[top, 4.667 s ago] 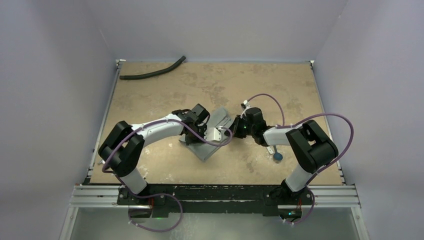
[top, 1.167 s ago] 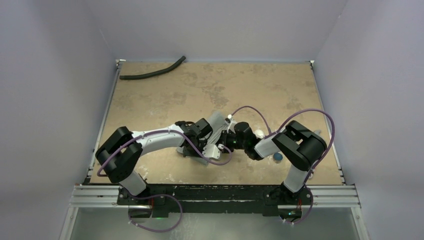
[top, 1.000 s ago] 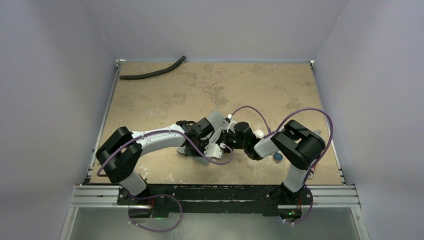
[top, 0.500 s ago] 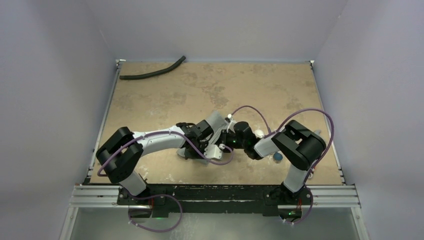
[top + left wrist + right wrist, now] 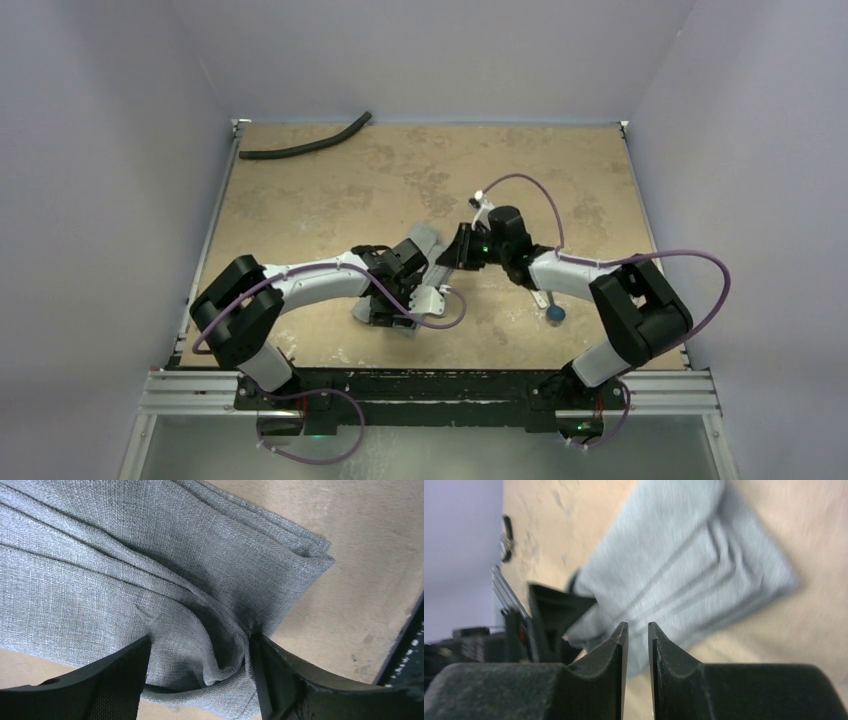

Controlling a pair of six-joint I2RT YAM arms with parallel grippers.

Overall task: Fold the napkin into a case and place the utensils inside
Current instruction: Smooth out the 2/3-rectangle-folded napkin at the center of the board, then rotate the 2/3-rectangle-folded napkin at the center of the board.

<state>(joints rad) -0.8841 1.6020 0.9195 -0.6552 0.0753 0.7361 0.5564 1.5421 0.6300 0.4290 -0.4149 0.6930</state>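
Observation:
The grey napkin lies folded into a flat oblong at the table's middle, mostly under my left arm. My left gripper is low over its near end. In the left wrist view that gripper stands open, its fingers on either side of a bunched fold of the napkin. My right gripper hangs just right of the cloth. Its jaws are a narrow gap apart with nothing between them, above the napkin. The dark stick utensil with a blue end lies under my right forearm. The spoon is partly hidden.
A long black hose lies at the table's far left corner. Pale walls close in the table on three sides. The left gripper's dark body shows at the napkin's near end in the right wrist view.
Both grippers have opened and let go of the napkin. My right gripper has lifted and drawn back toward the far right. The left gripper stays over the cloth's near end.

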